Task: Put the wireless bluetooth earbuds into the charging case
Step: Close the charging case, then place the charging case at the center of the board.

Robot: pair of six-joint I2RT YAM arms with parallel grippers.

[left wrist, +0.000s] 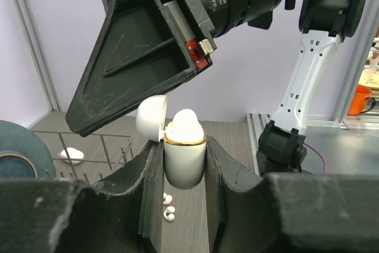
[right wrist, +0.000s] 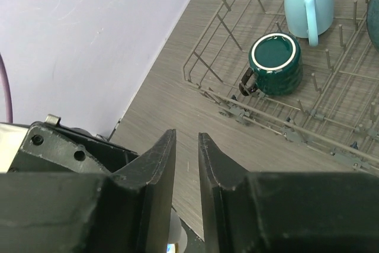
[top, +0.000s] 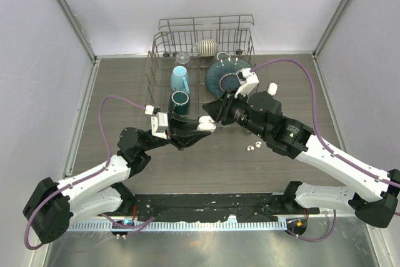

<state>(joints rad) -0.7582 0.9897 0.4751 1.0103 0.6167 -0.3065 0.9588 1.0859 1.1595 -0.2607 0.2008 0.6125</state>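
Observation:
My left gripper (left wrist: pixel 183 145) is shut on the white charging case (left wrist: pixel 185 161), which it holds upright above the table with the lid (left wrist: pixel 150 118) flipped open. A white earbud (left wrist: pixel 186 124) sticks up out of the case's gold-rimmed mouth. In the top view the case (top: pixel 207 125) sits mid-table, in front of the rack. My right gripper (right wrist: pixel 187 137) hovers just above it with a narrow gap between its jaws and nothing in the gap; its black finger (left wrist: pixel 136 66) hangs over the lid. Two more earbuds (top: pixel 251 148) lie on the table; the left wrist view shows these earbuds (left wrist: pixel 169 213) below the case.
A wire dish rack (top: pixel 161 48) stands at the back with a light blue mug (top: pixel 180 79), a dark green mug (top: pixel 179 100) and a dark plate (top: pixel 222 73). A small white pebble-like case (top: pixel 272 87) lies right of the rack.

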